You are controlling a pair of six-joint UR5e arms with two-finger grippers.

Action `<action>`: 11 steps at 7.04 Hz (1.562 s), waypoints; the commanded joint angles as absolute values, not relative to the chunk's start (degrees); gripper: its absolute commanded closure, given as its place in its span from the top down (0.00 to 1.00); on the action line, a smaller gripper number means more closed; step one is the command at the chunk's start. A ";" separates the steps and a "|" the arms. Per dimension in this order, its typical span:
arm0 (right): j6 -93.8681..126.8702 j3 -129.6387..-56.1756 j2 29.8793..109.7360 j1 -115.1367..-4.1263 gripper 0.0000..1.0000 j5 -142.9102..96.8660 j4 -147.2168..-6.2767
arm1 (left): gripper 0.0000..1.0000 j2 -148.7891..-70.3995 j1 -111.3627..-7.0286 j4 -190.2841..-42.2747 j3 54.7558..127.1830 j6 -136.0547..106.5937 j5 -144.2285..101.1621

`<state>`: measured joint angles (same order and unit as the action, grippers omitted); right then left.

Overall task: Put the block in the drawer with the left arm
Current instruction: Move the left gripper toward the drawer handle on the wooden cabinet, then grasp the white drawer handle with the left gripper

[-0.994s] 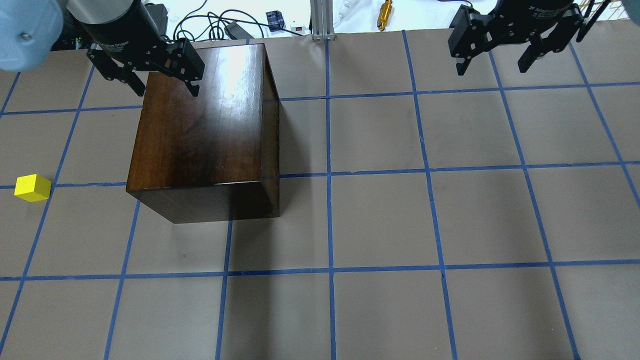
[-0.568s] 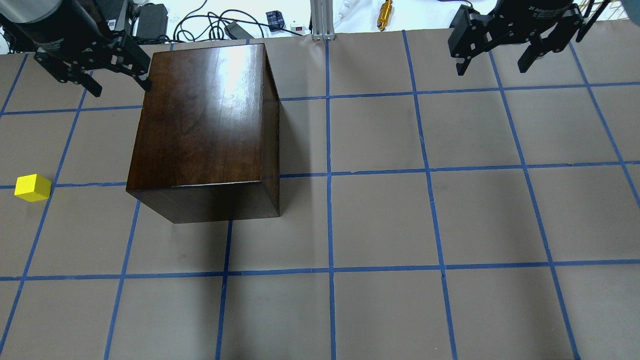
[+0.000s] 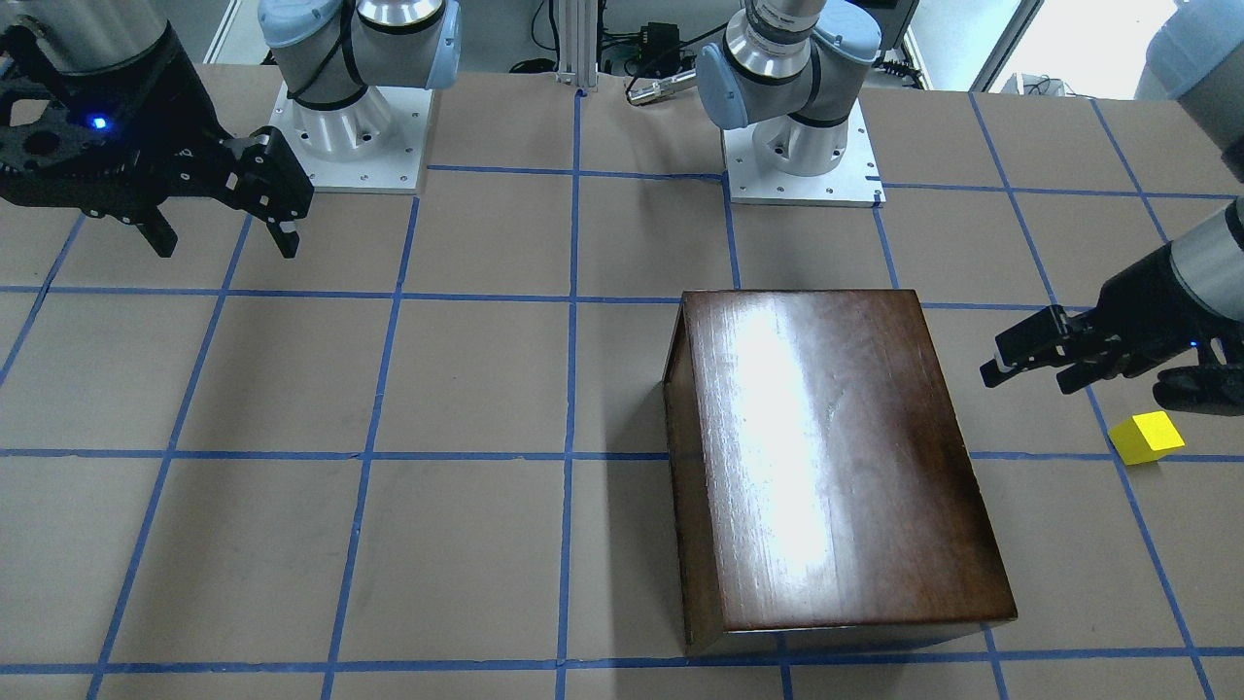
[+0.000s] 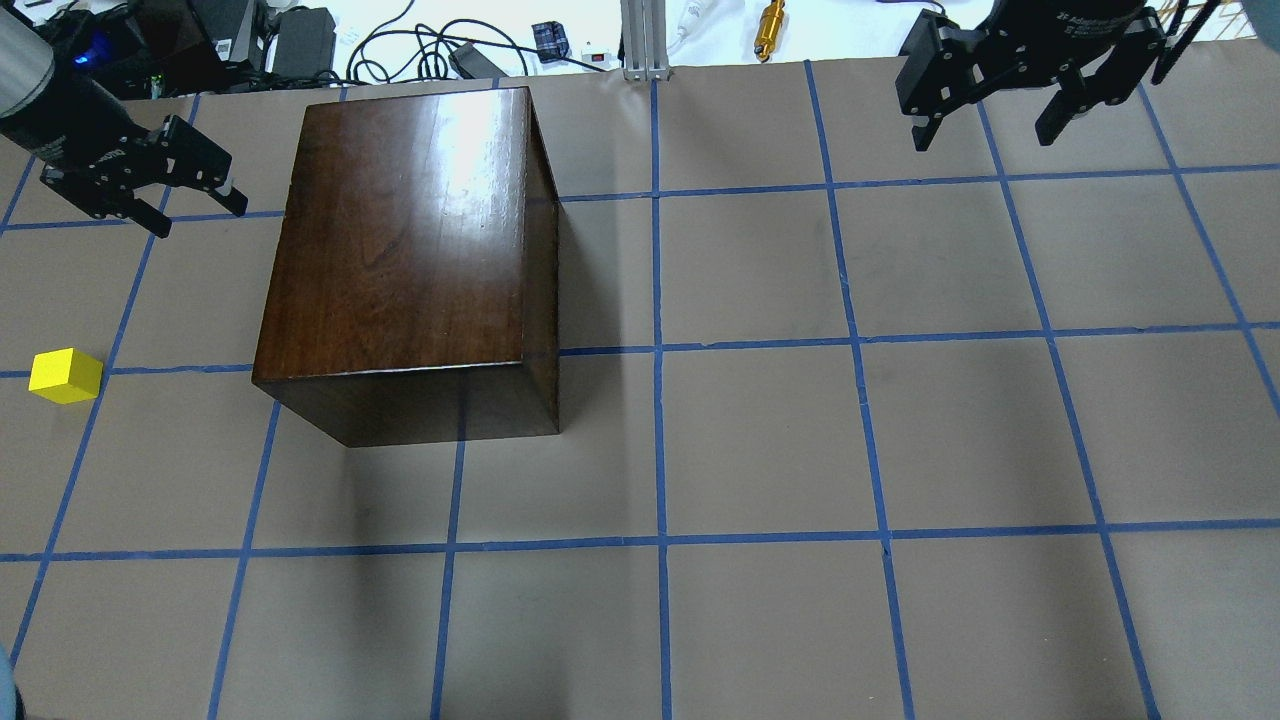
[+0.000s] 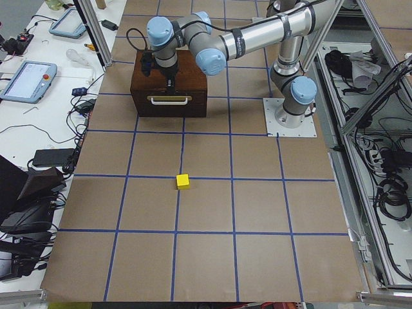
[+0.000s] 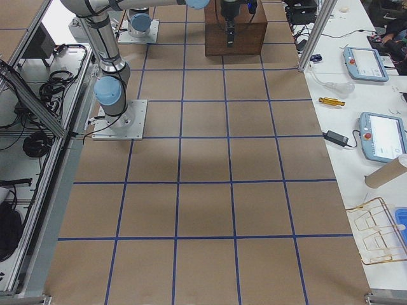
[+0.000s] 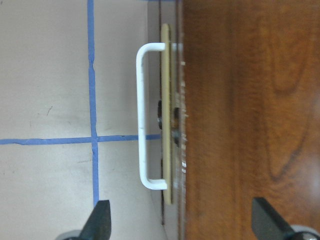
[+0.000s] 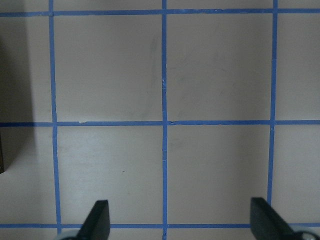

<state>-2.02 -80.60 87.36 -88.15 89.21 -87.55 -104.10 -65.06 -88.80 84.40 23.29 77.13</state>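
The yellow block (image 4: pixel 65 376) lies on the brown table at the far left in the top view, at the far right in the front-facing view (image 3: pixel 1147 437) and near the middle in the left side view (image 5: pixel 183 181). The dark brown box (image 4: pixel 400 240) stands to its right. Its drawer front with the white handle (image 7: pixel 142 115) faces the block and looks shut (image 5: pixel 169 99). My left gripper (image 4: pixel 200 220) is open and empty, hovering above the handle side of the box (image 3: pixel 1025 379), fingertips (image 7: pixel 97 220) straddling the box edge. My right gripper (image 4: pixel 983 142) is open and empty, far right at the back (image 3: pixel 225 248).
Blue tape lines grid the table. Both arm bases (image 3: pixel 802 146) stand at the robot's side of the table. Cables, an aluminium post (image 4: pixel 640 40) and a gold tool (image 4: pixel 770 25) lie beyond the far edge. Teach pendants (image 5: pixel 26 80) sit on the side bench.
My left gripper has moved left off the box's far-left corner and now hangs beside the box's left face. The block, box and right gripper have not moved.
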 commanded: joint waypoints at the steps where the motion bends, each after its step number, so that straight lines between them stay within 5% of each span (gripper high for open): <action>1: -2.02 -80.60 87.36 -88.15 1.00 89.21 -87.54 | 1.00 -108.18 -62.49 -87.11 84.81 27.42 75.23; 11: -2.02 -80.60 87.45 -88.15 1.00 89.12 -87.54 | 0.99 -111.80 -62.58 -76.82 91.49 27.77 71.46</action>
